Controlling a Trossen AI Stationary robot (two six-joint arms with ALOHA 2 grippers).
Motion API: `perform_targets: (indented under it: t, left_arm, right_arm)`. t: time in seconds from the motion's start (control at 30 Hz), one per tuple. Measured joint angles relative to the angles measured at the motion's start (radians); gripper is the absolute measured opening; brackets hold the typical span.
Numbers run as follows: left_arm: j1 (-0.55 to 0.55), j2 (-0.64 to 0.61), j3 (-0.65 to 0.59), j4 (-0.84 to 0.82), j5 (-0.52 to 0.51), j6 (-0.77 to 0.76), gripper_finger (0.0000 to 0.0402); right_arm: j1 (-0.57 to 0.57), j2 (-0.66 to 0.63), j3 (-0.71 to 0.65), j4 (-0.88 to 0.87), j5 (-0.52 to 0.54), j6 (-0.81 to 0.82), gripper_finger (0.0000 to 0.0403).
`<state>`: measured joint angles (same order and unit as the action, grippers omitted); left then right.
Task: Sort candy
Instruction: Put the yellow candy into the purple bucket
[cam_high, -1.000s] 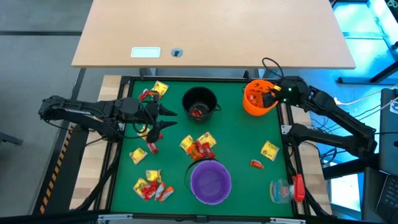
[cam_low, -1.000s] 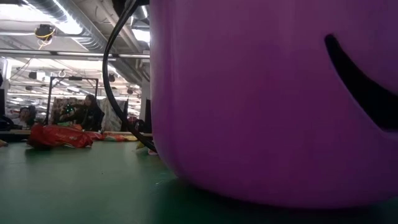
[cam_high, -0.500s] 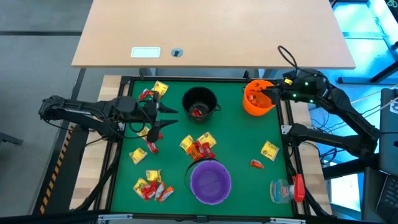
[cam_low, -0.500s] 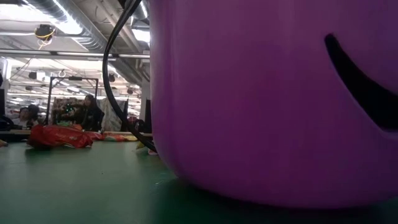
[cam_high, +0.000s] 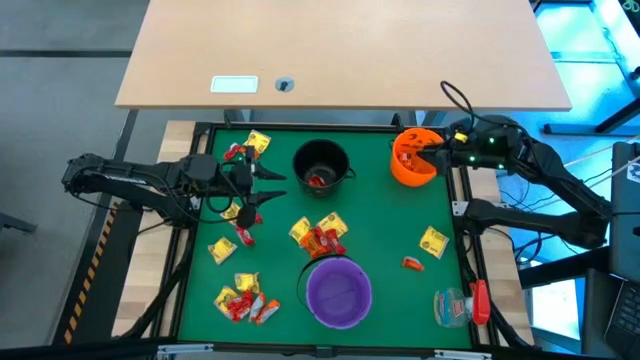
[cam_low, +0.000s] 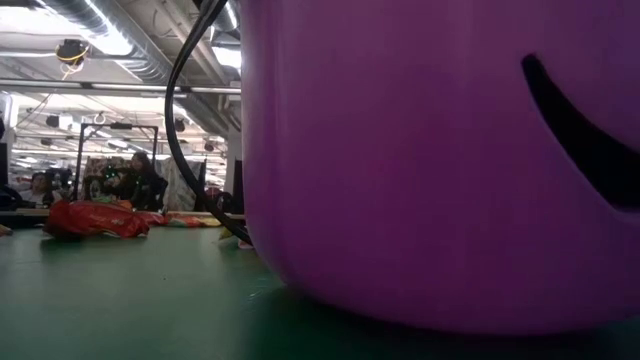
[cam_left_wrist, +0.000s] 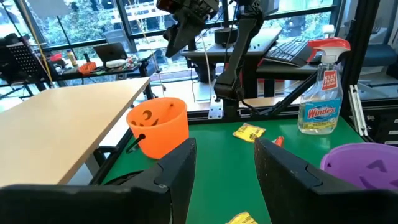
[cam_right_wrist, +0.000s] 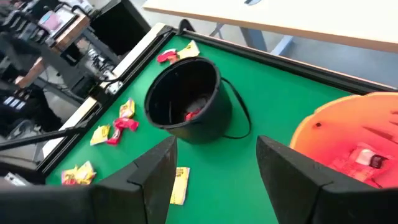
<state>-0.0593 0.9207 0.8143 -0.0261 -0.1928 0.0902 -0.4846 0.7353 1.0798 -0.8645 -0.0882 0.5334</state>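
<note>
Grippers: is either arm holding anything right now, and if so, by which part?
Nothing is held. The right gripper hangs with open, empty jaws at the orange bucket; the left gripper waits open over the green mat, also empty.

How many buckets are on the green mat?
3: a black bucket at the mat's far middle, an orange bucket at the far right under the right gripper, and a purple bucket at the near middle.

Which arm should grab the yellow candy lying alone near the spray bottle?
Right, probably. The right gripper hangs open over the orange bucket, same side as that yellow candy. The left gripper is across the mat.
</note>
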Motion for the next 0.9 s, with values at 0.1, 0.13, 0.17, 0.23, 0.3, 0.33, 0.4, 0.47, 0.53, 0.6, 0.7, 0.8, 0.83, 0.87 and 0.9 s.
perform_targets:
  t: [0.1,0.13,0.17,0.23,0.3,0.33,0.4,0.47,0.53,0.6,0.7,0.8,0.83,0.87,0.9]
  left_arm:
    - [0.000,0.000,0.000,0.005,0.000,-0.001,0.0153]
    - [0.000,0.000,0.000,0.008,0.000,-0.001,0.0153]
    - [0.000,0.000,0.000,0.011,0.000,-0.002,0.0153]
    - [0.000,0.000,0.000,0.019,0.000,-0.002,0.0153]
    - [0.000,0.000,0.000,0.020,0.000,-0.006,0.0153]
    - [0.000,0.000,0.000,0.019,0.000,-0.008,0.0153]
    - [0.000,0.000,0.000,0.019,0.000,-0.013,0.0153]
    - [0.000,0.000,0.000,0.019,0.000,-0.026,0.0153]
    - [0.000,0.000,0.000,0.019,0.000,-0.029,0.0153]
    - [0.000,0.000,0.000,0.019,0.000,-0.029,0.0153]
    - [0.000,0.000,0.000,0.019,0.000,-0.036,0.0153]
    - [0.000,0.000,0.000,0.019,0.000,-0.037,0.0153]
    - [0.000,0.000,0.000,0.019,0.000,-0.041,0.0153]
    - [0.000,0.000,0.000,0.019,0.000,-0.045,0.0153]
    - [0.000,0.000,0.000,0.019,0.000,-0.052,0.0153]
  right_arm:
    - [0.077,0.004,0.000,0.013,0.044,0.012,0.0216]
    - [0.106,0.010,0.000,0.025,0.054,0.013,0.0216]
    - [0.139,0.016,0.000,0.040,0.067,0.013,0.0216]
    - [0.205,0.029,0.000,0.063,0.098,0.014,0.0216]
    - [0.268,0.049,0.000,0.081,0.142,0.014,0.0216]
    - [0.298,0.060,0.000,0.083,0.161,0.015,0.0216]
    - [0.353,0.082,0.000,0.086,0.202,0.014,0.0216]
    - [0.400,0.103,0.000,0.084,0.237,0.014,0.0216]
    - [0.440,0.127,0.000,0.088,0.262,0.015,0.0216]
    - [0.479,0.152,0.000,0.092,0.286,0.016,0.0216]
    - [0.530,0.186,0.000,0.109,0.327,0.016,0.0216]
    - [0.573,0.222,0.000,0.113,0.361,0.017,0.0216]
    - [0.585,0.233,0.000,0.112,0.366,0.020,0.0216]
    - [0.596,0.244,0.000,0.112,0.367,0.024,0.0216]
    - [0.607,0.255,0.000,0.113,0.368,0.031,0.0216]
